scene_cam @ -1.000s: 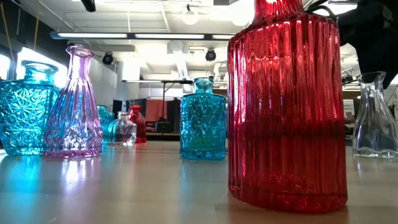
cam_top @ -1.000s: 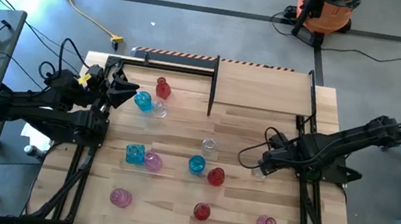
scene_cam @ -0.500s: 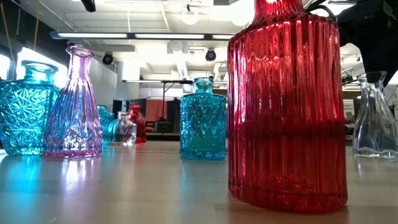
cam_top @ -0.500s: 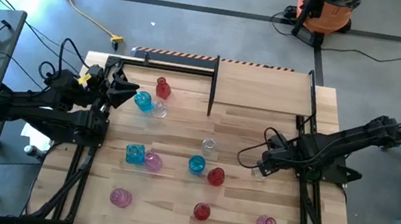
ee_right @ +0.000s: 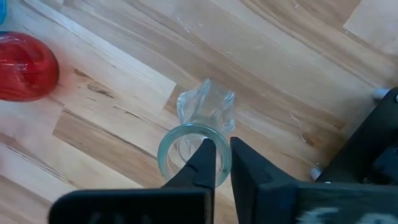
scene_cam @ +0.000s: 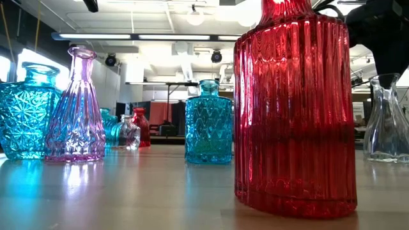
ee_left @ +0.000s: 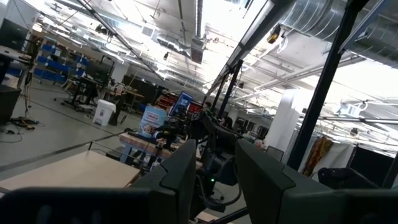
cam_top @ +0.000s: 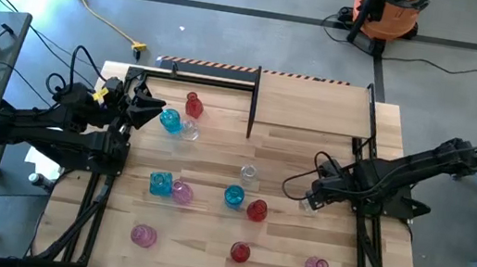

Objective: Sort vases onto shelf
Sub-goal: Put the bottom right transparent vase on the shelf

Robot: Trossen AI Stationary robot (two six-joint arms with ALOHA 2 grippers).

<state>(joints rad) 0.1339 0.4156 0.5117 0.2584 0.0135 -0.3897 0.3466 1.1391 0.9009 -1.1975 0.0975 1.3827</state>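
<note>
The left gripper (cam_top: 147, 107) hangs high over the table's left side, level with the blue vase (cam_top: 169, 121), and shows no move over the last second. Its fingers (ee_left: 180, 174) stand a little apart, and no vase shows between them in the left wrist view.

The change is on the right. Over the last second the right gripper (ee_right: 222, 163) has drawn its fingers together, and they now pinch the rim of the clear vase (ee_right: 200, 130), one finger inside the mouth and one outside. That vase stands upright on the table (cam_top: 291, 160), to the right of the red vase (cam_top: 257, 211) and well short of the shelf (cam_top: 313, 105). My reading is that the grasp is just made, so the next step would be a lift and a carry to the shelf.

As for what the containers hold: the shelf, right of the blue vase and farther back, has no vase on it. The clear vase looks empty through its open mouth. The other vases are spread over the table, and I cannot tell whether any holds something.
</note>
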